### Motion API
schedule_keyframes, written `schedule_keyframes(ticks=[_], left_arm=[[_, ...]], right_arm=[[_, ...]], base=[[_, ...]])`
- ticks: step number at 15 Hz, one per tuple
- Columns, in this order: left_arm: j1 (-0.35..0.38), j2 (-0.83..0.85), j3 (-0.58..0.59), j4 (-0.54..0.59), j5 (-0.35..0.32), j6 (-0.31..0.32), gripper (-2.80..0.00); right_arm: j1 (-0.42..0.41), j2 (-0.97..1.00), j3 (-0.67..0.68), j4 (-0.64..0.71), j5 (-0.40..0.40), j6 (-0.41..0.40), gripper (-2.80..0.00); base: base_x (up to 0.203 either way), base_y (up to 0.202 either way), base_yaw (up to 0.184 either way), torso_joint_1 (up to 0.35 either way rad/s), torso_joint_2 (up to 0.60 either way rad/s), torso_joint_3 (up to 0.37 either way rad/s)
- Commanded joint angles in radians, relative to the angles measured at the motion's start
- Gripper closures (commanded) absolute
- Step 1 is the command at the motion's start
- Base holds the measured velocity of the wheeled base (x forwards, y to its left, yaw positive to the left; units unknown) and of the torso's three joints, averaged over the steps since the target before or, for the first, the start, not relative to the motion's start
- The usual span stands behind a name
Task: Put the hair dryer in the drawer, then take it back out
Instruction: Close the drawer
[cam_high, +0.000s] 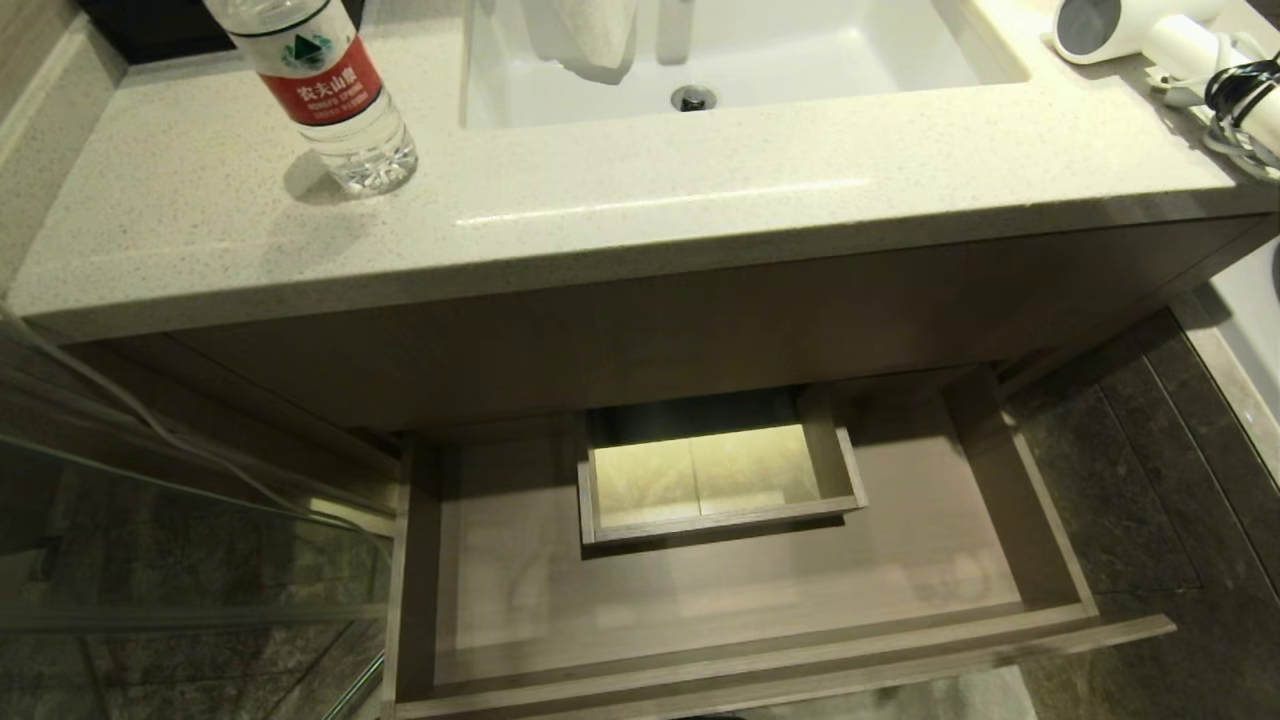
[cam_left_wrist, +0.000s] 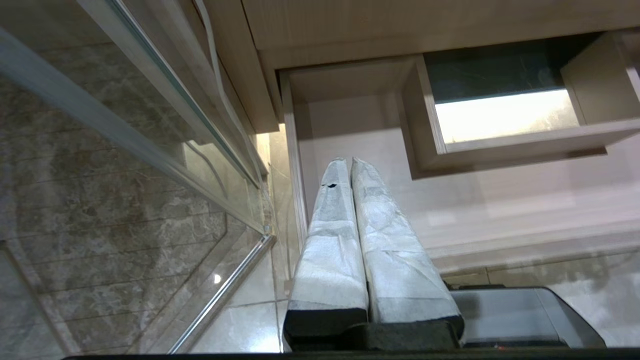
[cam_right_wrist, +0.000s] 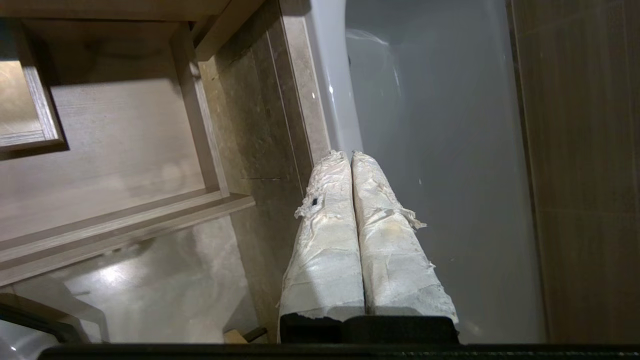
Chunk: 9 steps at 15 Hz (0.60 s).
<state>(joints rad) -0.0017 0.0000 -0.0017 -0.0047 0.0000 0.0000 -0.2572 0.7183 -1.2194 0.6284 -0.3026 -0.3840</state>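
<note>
The white hair dryer (cam_high: 1150, 35) lies on the stone counter (cam_high: 600, 210) at the far right, its cord bundle (cam_high: 1240, 100) tied in black beside it. Below the counter the light-wood drawer (cam_high: 720, 590) stands pulled open, with nothing lying on its floor around the rectangular cut-out (cam_high: 715, 480). Neither arm shows in the head view. My left gripper (cam_left_wrist: 348, 161) is shut and hangs over the drawer's (cam_left_wrist: 500, 210) left end. My right gripper (cam_right_wrist: 348, 153) is shut with nothing in it, beyond the drawer's (cam_right_wrist: 115, 145) right end, over a white tub (cam_right_wrist: 435, 125).
A clear water bottle (cam_high: 325, 90) with a red label stands on the counter's left part. The white sink basin (cam_high: 730, 55) is set into the middle. A glass shower panel (cam_high: 170, 520) runs along the left of the drawer. Dark floor tiles (cam_high: 1120, 470) lie to the right.
</note>
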Motion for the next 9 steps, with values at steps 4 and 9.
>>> schedule_keyframes(ticks=[4, 9], left_arm=[[0.0, 0.002, 0.0, 0.0, 0.0, 0.0, 0.0], [0.0, 0.002, 0.0, 0.0, 0.0, 0.0, 0.0]], right_arm=[[0.0, -0.017, 0.024, 0.001, -0.001, 0.08, 0.0], [0.0, -0.019, 0.032, 0.001, -0.001, 0.08, 0.0]], base=[[0.0, 0.0, 0.0, -0.287, 0.41, 0.118], [0.0, 0.0, 0.0, -0.265, 0.55, 0.278]])
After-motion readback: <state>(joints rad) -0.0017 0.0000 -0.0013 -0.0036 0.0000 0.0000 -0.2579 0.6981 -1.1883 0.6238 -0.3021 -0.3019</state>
